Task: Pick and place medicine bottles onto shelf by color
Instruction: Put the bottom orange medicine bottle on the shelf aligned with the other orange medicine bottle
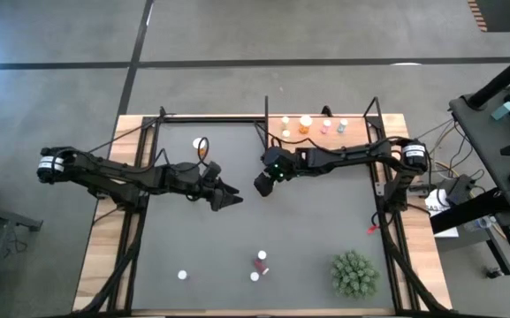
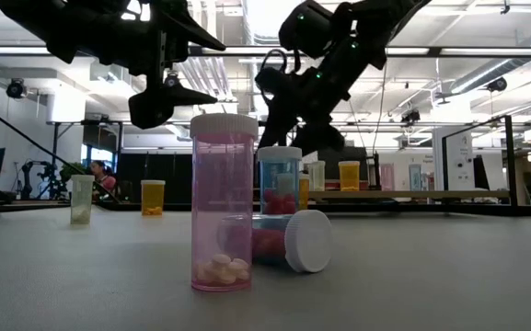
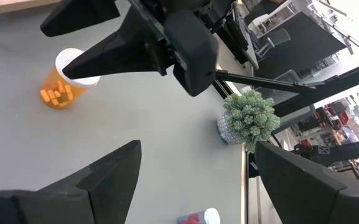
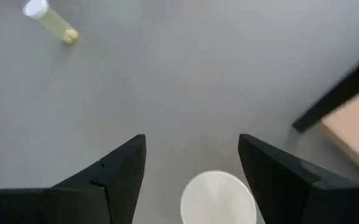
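High view leaves us little detail: the medicine bottles read only as small round caps. Four stand in a row on the shelf, a light-brown wooden board with thin black posts, just behind the right end effector. An orange bottle stands on the grey mat between the two arms, behind the left end effector. Well in front of both end effectors, a pink bottle and two white caps lie near a spiky green plant.

From the right wrist we see the right end effector's dark, wedge-shaped fingers spread apart, with a round white cap between them, cut off by the frame edge; we cannot tell whether they touch it. A pale green bottle stands upright on the mat farther off.

From the left wrist, the left end effector's fingers are wide apart and hold nothing; the translucent orange bottle shows pills inside.

At desk level, a clear pink bottle stands upright, hiding part of a tipped one behind it, and both arms are cropped above.
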